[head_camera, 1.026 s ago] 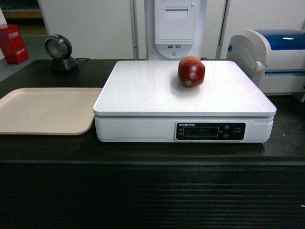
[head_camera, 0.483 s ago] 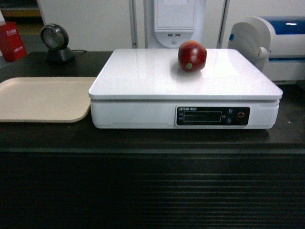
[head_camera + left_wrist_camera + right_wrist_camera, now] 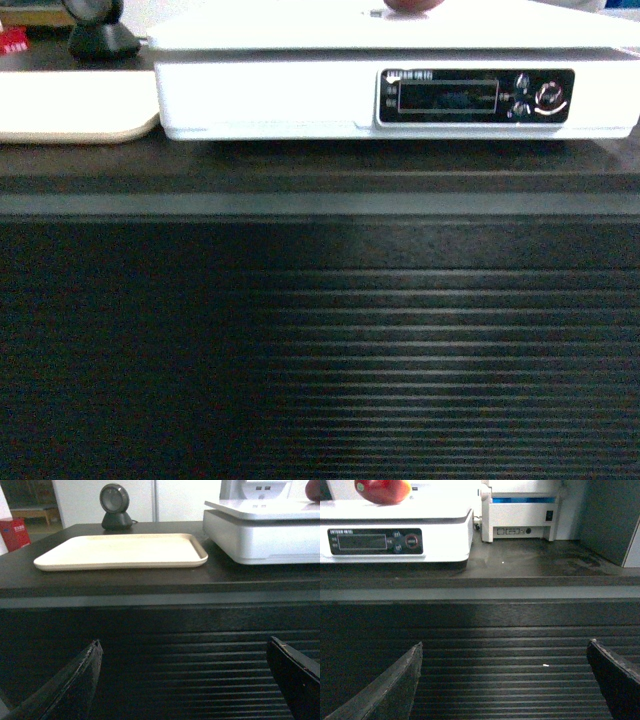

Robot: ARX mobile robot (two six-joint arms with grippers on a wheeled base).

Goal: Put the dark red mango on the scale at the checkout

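2 tools spread wide, empty, left tool, right tool, glossy dark red mango on smooth white scale, ribbed checkout.

The dark red mango lay on the scale, on its glossy white platform, red skin shading to yellow-orange at one end. The scale's black display panel with buttons faced forward. It stood on the checkout, a dark worktop with a horizontally ribbed front.
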